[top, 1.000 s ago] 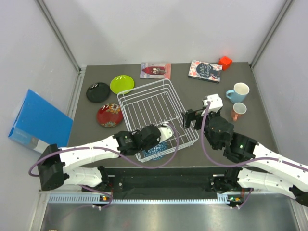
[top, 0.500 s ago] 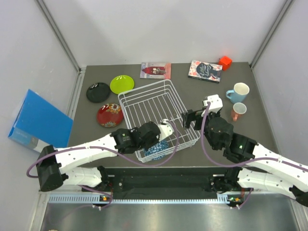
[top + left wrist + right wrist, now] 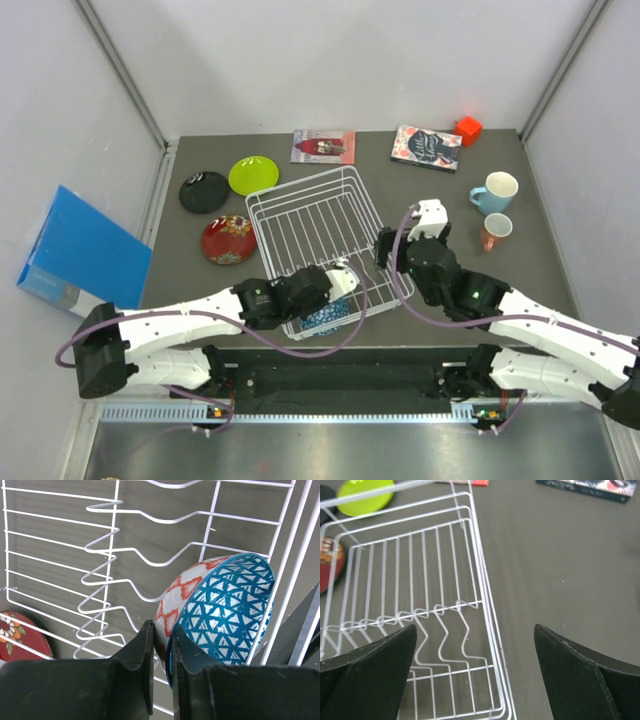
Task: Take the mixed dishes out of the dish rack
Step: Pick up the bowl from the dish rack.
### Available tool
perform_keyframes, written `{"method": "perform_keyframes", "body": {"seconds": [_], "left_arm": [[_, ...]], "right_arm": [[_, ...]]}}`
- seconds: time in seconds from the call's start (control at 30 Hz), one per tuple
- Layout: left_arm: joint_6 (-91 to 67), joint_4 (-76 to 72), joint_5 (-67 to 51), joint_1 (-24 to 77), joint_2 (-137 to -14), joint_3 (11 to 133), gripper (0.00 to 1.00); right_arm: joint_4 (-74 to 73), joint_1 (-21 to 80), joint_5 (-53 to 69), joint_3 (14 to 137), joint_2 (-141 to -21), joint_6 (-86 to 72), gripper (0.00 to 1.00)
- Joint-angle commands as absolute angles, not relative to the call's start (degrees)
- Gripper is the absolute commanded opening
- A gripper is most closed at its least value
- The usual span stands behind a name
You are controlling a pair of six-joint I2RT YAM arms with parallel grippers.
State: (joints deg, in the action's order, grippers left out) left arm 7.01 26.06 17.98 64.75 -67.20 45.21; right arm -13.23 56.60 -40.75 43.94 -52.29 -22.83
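Bowl (image 3: 220,615), blue-latticed inside, leans in wavy wire rack (image 3: 310,215).

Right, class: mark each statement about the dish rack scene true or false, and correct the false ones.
1. The blue-patterned bowl is in the dish rack. True.
2. The right pincer is shut. False: it is open, holding nothing.
3. The lime green plate lies outside the rack. True.
4. The light blue mug stands in the rack. False: the mug is on the table, right of the rack.
5. The left pincer pinches the bowl's rim. True.
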Motion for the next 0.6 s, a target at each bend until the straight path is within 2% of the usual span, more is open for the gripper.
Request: {"method": "perform_keyframes", "body": {"seconds": [0.0,0.23,0.43,0.53,0.57], "left_arm": [[2.3,16.1,17.3,65.7,-64.8,44.7,0.0],[2.3,13.7,17.3,66.8,-65.0,43.1,0.0],[2.8,13.2,17.2,67.4,-64.6,42.5,0.0],[3.0,12.9,17.3,67.8,-64.2,42.2,0.0],[3.1,12.7,17.4,67.9,-64.0,42.1,0.0]], "right_arm": [[-14.8,52.0,-38.6,44.5,-55.6,-28.2,1.0],[-12.5,44.2,-31.2,45.0,-63.0,-28.2,0.99],[-8.5,42.2,-28.3,43.6,-69.4,-27.3,0.83],[-7.3,41.6,-27.0,43.8,-71.5,-26.9,0.7],[-6.5,41.5,-26.6,43.8,-72.0,-26.8,0.6]]}}
